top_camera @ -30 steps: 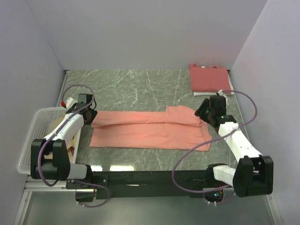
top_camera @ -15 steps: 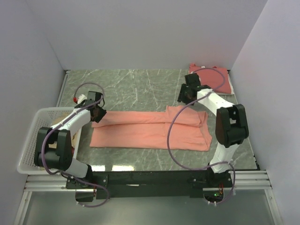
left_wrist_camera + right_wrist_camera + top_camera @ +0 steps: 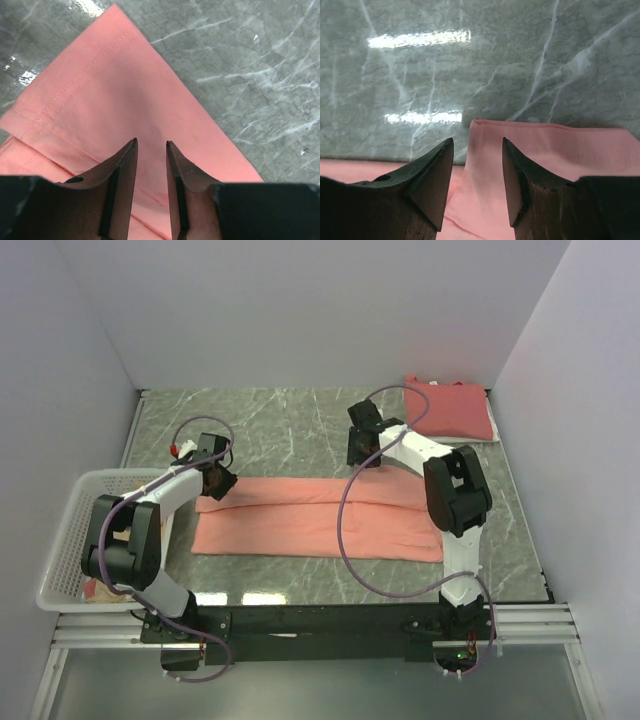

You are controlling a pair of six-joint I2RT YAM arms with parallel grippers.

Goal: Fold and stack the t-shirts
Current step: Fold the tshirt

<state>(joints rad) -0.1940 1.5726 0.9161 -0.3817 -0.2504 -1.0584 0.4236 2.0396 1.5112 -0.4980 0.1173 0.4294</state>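
Over the salmon-orange t-shirt [image 3: 300, 522], left gripper [image 3: 151, 142] and right gripper [image 3: 477, 140] both parted, grasping nothing

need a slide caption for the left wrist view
Left gripper, jaws apart, over the edge of the salmon-orange t-shirt on the grey marble table

Bare marble table [image 3: 270, 425] along the far side, up to the folded coral-red t-shirt [image 3: 450, 408] in the far right corner. Salmon t-shirt [image 3: 320, 518] flat across the middle (low, passable above); white lattice basket [image 3: 62, 540] crowds the left edge.
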